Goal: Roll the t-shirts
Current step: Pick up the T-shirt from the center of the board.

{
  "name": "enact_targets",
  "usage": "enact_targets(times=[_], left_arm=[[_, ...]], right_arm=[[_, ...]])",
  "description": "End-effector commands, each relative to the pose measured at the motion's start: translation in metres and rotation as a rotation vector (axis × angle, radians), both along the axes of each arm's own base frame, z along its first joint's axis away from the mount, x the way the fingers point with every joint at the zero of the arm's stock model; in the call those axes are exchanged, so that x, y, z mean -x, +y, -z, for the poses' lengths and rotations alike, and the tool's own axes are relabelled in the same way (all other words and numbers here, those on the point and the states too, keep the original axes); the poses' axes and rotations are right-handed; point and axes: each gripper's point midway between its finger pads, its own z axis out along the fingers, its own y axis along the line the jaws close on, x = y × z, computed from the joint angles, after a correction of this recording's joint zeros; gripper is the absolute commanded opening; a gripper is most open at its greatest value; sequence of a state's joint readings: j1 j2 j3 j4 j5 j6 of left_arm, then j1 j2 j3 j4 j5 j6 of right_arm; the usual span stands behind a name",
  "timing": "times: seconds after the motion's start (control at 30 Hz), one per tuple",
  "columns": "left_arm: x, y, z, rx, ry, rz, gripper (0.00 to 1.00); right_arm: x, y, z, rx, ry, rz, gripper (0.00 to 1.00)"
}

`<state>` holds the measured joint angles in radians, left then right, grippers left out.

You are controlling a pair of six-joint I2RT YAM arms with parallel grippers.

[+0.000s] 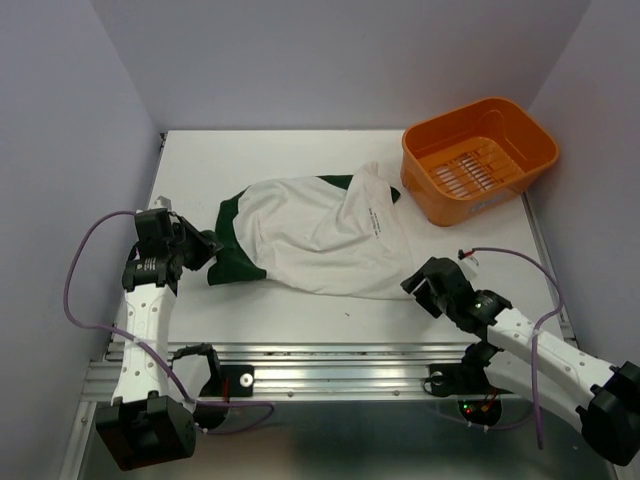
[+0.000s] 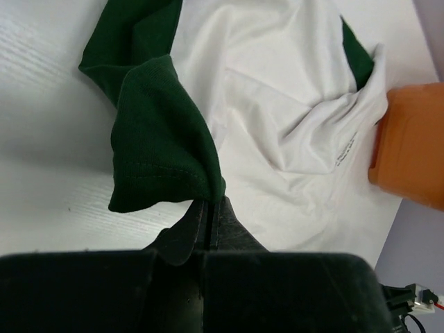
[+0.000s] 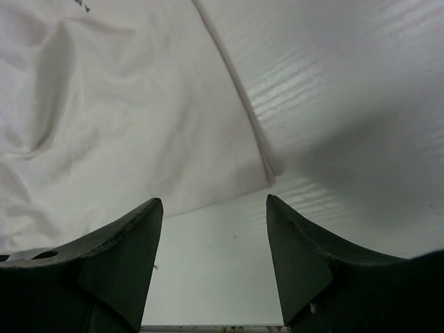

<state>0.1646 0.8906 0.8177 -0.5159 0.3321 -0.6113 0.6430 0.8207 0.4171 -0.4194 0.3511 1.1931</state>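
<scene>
Left fingers (image 2: 186, 237) pinch green t-shirt (image 1: 320, 235) sleeve; right fingers (image 3: 118, 270) apart, seemingly empty

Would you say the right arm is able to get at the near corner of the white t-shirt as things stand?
Probably yes: the right gripper stands open just short of the corner of the t-shirt, with only bare table between them.

A robot lab cell: bare pale walls (image 1: 330, 60) box in a white table (image 1: 290, 320) with an aluminium mounting rail (image 1: 330, 375).
</scene>
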Motion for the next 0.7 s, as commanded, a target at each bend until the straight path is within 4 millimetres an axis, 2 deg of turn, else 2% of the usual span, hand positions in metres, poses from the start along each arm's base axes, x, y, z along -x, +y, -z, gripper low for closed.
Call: enact_targets(times=[0.0,0.27,0.37,0.47,0.67], left_arm=[[-0.001,-0.002,-0.004,-0.011,-0.039,0.026,0.00],[-0.003,-0.001,-0.003,-0.020,-0.037,0.030,0.00],[-0.003,-0.002,-0.003,-0.017,-0.038,0.031,0.00],[-0.003,-0.002,-0.005,-0.016,-0.042,0.030,0.00],[-0.006,-0.001,-0.008,-0.019,-0.049,0.029,0.00]], right_arm=[[0.009,0.003,0.004,-0.082,0.043,0.052,0.67],[0.022,0.016,0.026,-0.184,0.145,0.075,0.66],[0.014,0.024,0.029,-0.247,0.119,0.094,0.63],[0.007,0.020,0.032,-0.237,0.099,0.131,0.63],[-0.007,0.027,0.043,-0.241,0.098,0.160,0.59]])
